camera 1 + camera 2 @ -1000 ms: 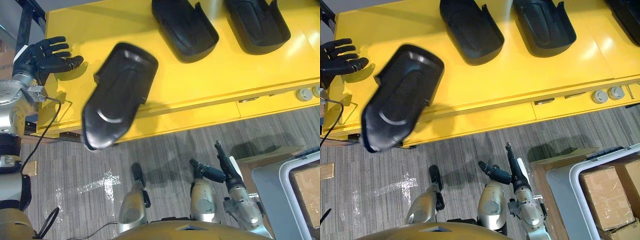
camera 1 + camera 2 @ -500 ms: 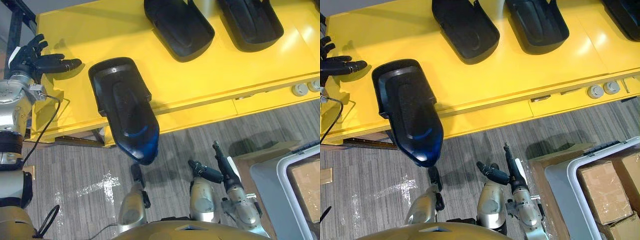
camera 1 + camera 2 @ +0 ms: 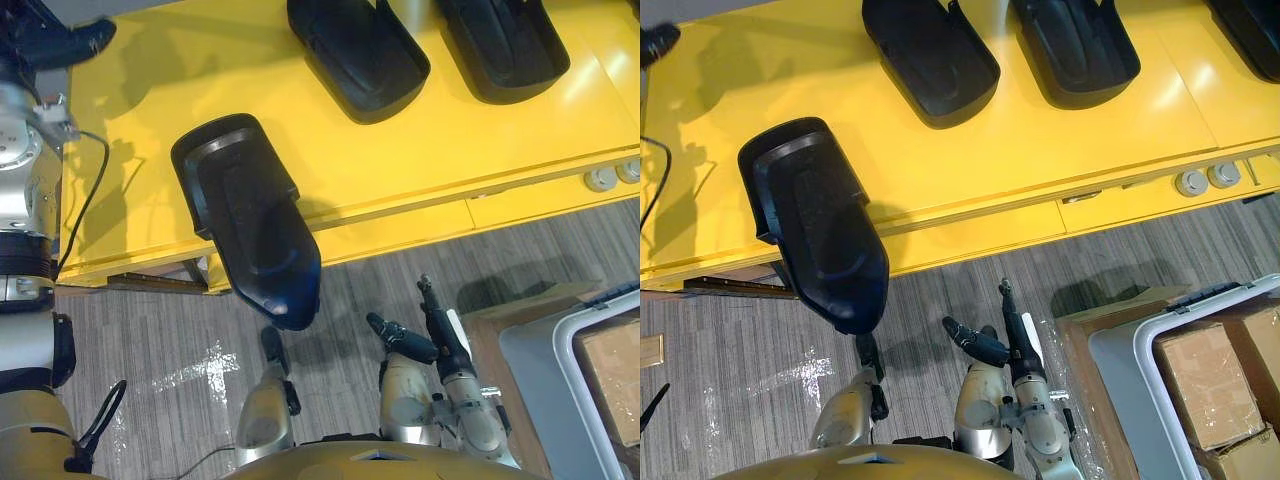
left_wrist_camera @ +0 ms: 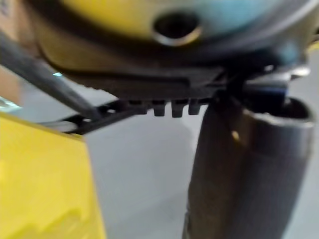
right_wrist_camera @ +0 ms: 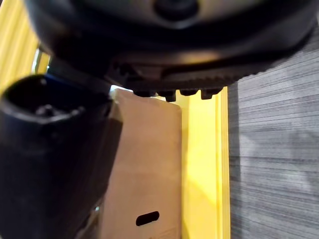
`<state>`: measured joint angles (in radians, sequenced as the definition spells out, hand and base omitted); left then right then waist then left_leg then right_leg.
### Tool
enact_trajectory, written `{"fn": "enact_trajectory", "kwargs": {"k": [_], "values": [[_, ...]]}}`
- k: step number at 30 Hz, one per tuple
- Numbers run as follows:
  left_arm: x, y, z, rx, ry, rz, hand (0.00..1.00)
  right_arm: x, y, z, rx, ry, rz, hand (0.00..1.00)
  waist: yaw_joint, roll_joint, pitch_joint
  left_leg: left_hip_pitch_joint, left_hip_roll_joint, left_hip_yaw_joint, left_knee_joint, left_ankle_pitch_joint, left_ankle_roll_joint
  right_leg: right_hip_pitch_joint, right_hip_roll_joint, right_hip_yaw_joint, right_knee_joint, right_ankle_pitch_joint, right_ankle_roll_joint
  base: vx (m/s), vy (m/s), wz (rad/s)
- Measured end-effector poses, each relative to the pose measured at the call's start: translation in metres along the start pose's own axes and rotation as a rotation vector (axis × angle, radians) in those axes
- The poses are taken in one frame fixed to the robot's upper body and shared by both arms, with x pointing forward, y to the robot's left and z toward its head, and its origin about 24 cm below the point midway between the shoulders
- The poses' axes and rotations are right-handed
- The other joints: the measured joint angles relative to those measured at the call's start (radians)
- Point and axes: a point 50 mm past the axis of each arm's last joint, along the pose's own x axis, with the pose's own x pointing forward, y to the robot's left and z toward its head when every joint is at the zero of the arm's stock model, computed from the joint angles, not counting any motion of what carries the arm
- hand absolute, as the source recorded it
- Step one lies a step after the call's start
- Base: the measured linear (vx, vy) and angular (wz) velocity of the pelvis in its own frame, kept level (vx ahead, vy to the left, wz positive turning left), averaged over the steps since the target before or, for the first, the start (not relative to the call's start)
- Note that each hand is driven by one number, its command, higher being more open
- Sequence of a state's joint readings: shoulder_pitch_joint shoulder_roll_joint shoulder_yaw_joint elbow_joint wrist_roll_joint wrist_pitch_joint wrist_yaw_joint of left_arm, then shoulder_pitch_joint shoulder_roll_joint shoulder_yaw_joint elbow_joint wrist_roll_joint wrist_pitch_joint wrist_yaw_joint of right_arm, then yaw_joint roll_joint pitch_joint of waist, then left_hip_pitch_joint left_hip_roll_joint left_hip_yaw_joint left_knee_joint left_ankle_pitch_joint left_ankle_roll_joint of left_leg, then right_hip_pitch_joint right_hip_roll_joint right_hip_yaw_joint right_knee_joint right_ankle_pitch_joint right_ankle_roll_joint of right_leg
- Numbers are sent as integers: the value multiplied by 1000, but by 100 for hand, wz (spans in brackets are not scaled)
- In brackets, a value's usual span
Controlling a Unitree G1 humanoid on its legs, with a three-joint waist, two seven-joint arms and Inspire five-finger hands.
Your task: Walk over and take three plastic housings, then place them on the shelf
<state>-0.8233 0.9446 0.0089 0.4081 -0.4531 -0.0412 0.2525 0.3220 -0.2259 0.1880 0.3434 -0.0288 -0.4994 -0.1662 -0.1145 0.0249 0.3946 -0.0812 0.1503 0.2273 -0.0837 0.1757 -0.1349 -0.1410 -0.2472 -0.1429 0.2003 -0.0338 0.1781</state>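
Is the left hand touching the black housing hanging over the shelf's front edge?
Apart. The left eye view shows the left hand at the shelf's far corner, bare yellow surface between it and the housing.

Yellow shelf (image 3: 440, 150): wide bare strip between front housing (image 3: 250, 225) and left rear housing (image 3: 360, 55), right rear housing (image 3: 505, 45). Bare also left of front housing. Front housing overhangs shelf edge, blocks approach there. Rear pair nearly touching, gap looks too narrow. Grey bin (image 3: 535, 375) close beside right hand (image 3: 445, 350).

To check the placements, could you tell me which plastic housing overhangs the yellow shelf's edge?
The leftmost housing, hollow side up; the middle housing and right housing lie farther back, hollow up.
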Motion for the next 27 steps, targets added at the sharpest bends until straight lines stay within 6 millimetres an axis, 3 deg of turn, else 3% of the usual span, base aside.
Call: {"fn": "enact_trajectory", "kwargs": {"k": [2,4,6,7,11,14,16,19,21,24,27], "values": [[-5,-12,24,-18,-125,-57,100,1,1,3,6,-21,-1,100,4,0,0,17,0,0,0,-4,1,23,0,-4,-10,0,0,0,0,0],[-29,-30,57,-54,-320,-161,100,2,2,14,29,-73,-24,100,5,4,-5,48,0,0,-1,-13,2,63,0,-11,-26,-1,0,0,0,0],[-44,-37,64,-80,-383,-204,100,2,3,19,44,-101,-39,100,5,12,-17,55,0,0,-1,-15,3,77,1,-16,-36,-1,1,15,-3,3],[-64,-47,63,-116,-417,-260,100,2,3,25,57,-129,-57,100,7,25,-53,55,0,1,-2,-19,3,86,2,-20,-53,3,5,24,-2,4],[-99,-63,43,-183,-366,-362,100,5,4,42,88,-206,-86,100,12,45,-147,61,1,1,-2,-24,0,114,5,-32,-90,13,7,45,-8,3],[-123,-66,26,-223,-307,-365,100,0,6,48,162,-212,-132,100,26,47,-175,84,3,2,-3,-26,-2,151,8,-43,-112,19,7,9,-7,4],[-138,-60,18,-263,-275,-321,100,0,6,63,191,-268,-150,100,26,44,-184,90,4,4,-5,-29,-2,162,9,-44,-123,26,8,-47,9,-1],[-167,-55,6,-319,-209,-257,100,-2,6,82,239,-333,-195,100,31,28,-225,88,5,11,-6,-29,-2,170,12,-44,-152,39,2,-55,15,-5],[-192,-51,-2,-330,-150,-198,100,-4,-2,124,269,-525,-235,100,33,11,-265,88,6,12,-6,-29,-2,179,13,-45,-172,50,3,-37,9,-1],[-216,-46,-8,-316,-93,-155,100,-12,-20,164,281,-744,-292,100,44,-12,-308,90,9,9,-6,-33,-3,184,18,-51,-179,51,1,-28,-4,3],[-228,-44,-12,-283,-56,-143,100,-17,-35,176,261,-823,-332,100,57,-26,-326,92,9,6,-6,-37,-7,191,18,-58,-186,52,0,-39,1,6]]}}
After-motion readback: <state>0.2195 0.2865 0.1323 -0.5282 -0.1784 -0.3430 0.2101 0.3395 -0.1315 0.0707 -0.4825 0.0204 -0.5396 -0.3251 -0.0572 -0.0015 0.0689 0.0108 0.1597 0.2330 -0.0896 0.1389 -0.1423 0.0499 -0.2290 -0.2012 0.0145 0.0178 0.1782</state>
